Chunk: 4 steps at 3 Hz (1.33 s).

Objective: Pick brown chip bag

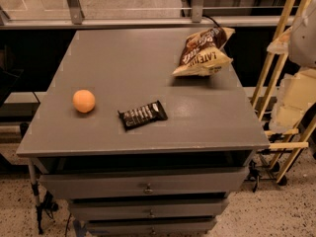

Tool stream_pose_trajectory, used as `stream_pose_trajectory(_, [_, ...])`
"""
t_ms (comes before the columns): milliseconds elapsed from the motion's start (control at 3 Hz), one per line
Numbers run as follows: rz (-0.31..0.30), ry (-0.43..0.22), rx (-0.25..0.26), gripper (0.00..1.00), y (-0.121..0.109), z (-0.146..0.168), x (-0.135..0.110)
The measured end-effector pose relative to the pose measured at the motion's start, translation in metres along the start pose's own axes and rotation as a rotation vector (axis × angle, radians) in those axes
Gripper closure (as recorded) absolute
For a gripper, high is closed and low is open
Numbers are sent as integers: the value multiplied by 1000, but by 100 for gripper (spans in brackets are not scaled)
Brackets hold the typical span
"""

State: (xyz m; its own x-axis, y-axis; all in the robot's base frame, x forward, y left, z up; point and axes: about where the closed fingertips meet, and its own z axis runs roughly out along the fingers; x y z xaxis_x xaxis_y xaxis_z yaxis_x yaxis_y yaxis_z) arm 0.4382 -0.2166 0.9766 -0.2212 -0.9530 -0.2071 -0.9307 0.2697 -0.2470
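Note:
The brown chip bag (202, 52) lies on the grey table top (138, 68) near its far right corner. It is puffy and crinkled, dark brown at the top and cream-yellow below, with white and brown lettering. My gripper (292, 102) shows as pale blocky parts at the right edge of the camera view, off the table's right side and lower than the bag. It is well apart from the bag and touches nothing on the table.
A flat black candy bar wrapper (142, 115) lies near the table's front middle. An orange (84, 101) sits at the front left. Drawers (148, 186) are under the top. Wooden slats (276, 83) lean at the right. A railing (148, 21) runs behind the table.

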Motion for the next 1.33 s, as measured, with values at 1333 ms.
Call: stream_pose_trajectory(1333, [319,-359,7,0,-77,42,-73])
